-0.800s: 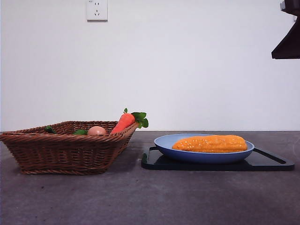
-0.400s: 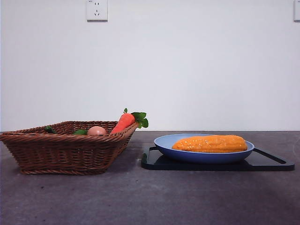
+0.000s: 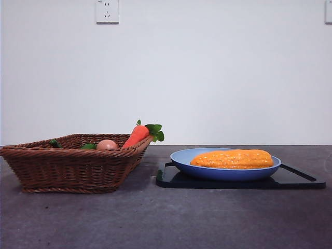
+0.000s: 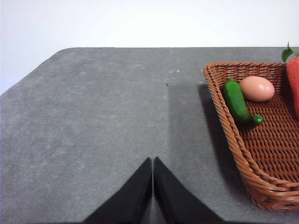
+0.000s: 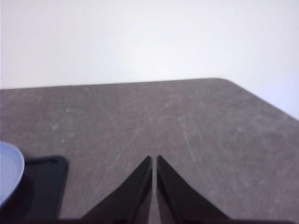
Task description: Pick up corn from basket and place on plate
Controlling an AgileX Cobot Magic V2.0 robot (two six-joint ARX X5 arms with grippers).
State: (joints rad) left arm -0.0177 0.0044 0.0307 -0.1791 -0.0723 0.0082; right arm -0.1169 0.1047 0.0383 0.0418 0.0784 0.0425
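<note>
Front view: corn [image 3: 232, 158] lies flat on the plate [image 3: 187, 162], lengthwise left-right, filling most of it. Plate sits on a black tray [image 3: 303, 179] on the right side of the worktop [image 3: 155, 223]. Basket [image 3: 72, 168] stands to the left, just beside the tray, not touching. In it: carrot [image 3: 136, 136] leaning on the right rim with its leaves poking over, egg-like ball [image 3: 107, 144] beside it, green bits barely clearing the rim. Wall socket [image 3: 107, 11] up on the far wall. No arm visible here. Left wrist view: left gripper [image 4: 153, 161] jaws pressed together, holding nothing, over bare worktop to the side of the basket [image 4: 233, 140]; cucumber [image 4: 237, 101] and ball [image 4: 257, 88] lie side by side inside, carrot [image 4: 294, 84] cut off at the edge. Right wrist view: right gripper [image 5: 154, 158] jaws also closed together, empty, above bare worktop; plate rim [image 5: 9, 170] and tray corner [image 5: 44, 182] just show at the side, well apart from the jaws.
</note>
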